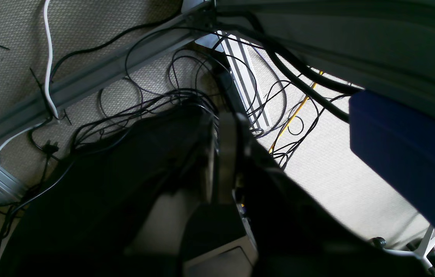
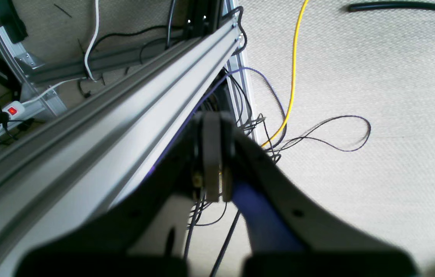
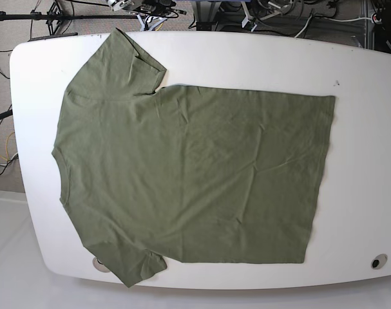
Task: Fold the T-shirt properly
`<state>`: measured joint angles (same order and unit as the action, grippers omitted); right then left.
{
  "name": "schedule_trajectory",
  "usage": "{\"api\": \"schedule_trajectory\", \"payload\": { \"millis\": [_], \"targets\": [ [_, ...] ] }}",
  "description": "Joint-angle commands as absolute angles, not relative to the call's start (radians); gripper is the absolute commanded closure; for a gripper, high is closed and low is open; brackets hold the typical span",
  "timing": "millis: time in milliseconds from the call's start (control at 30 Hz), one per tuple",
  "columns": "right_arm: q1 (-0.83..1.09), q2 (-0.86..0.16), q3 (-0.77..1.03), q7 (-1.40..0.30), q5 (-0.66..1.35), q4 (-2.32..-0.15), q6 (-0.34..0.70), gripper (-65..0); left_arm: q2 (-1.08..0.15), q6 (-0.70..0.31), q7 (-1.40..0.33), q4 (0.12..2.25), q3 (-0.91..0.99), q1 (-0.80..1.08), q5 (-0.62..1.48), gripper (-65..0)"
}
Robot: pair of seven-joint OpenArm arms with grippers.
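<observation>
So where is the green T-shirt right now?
In the base view, the T-shirt lies spread flat on the white table, covering most of it. Its neck is toward the picture's left edge and its hem toward the right.

Beige carpet [image 2: 375,77] strewn with cables [image 1: 186,96] beneath white table [image 3: 259,64].

Matt, slightly wrinkled cloth T-shirt [image 3: 195,174] lies on a smooth, glossy white table [image 3: 362,129].
</observation>
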<state>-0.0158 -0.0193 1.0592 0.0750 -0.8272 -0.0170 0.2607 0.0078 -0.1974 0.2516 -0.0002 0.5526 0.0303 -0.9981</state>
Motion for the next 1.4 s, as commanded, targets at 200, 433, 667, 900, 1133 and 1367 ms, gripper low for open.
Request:
{"api": "schedule_trajectory", "payload": {
  "millis": [200,433,667,900,1133,1367],
  "targets": [
    [0.017,-0.035,1.049,0.1,-0.825,-0.036,0.282,0.0,0.004,-0.228,0.265,0.063,0.552,0.05,-0.935,-0.9],
    [0.025,-0.039,1.047,0.131,-0.823,-0.041,0.279,0.0,0.007,-0.22,0.266,0.048,0.549,0.059,-0.943,-0.8],
    [0.029,-0.038,1.049,0.182,-0.822,-0.044,0.277,0.0,0.007,-0.221,0.27,0.05,0.551,0.058,-0.936,-0.9],
    [0.031,-0.038,1.047,0.146,-0.818,-0.047,0.277,0.0,0.005,-0.207,0.262,0.033,0.557,0.057,-0.946,-0.9],
    [0.037,-0.038,1.04,0.152,-0.818,-0.045,0.28,0.0,0.003,-0.203,0.276,0.041,0.557,0.058,-0.942,-1.2],
    [0.055,-0.039,1.032,0.171,-0.781,-0.06,0.282,-0.4,0.001,-0.197,0.313,0.059,0.559,0.069,-0.939,-4.8]
  ]
}}
